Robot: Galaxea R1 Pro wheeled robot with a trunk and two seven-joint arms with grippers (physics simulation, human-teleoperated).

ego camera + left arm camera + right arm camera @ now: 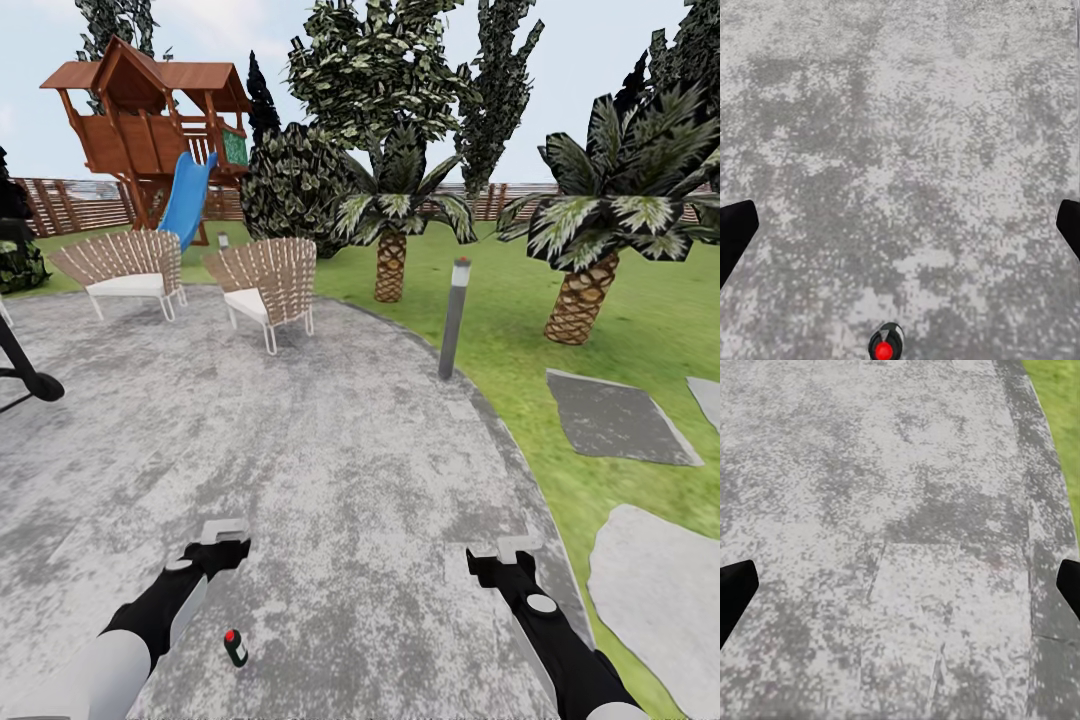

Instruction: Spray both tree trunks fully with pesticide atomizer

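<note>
Two arms reach forward over a mottled grey paved patio (330, 430). Left gripper (222, 540) hangs above the paving, fingers spread wide apart and empty; in the left wrist view its dark fingertips (735, 232) sit at opposite edges with bare stone between. Right gripper (503, 556) likewise spread and empty, fingertips (735, 592) far apart over paving near the lawn edge.

Pesticide atomizer (235, 647) lies on the patio, dark body with a red cap, just below and slightly right of the left gripper, not touched by it. Left wrist view catches its red top (885, 346) at the frame edge.

Beyond: two wicker chairs (268, 280) with white cushions, a grey bollard light (453, 318) at the patio rim, green lawn (500, 300), grey stepping stones (615, 415), two short palms (392, 230), a wooden playhouse (150, 120) with a blue slide (188, 200), slatted fence (75, 205) behind.
</note>
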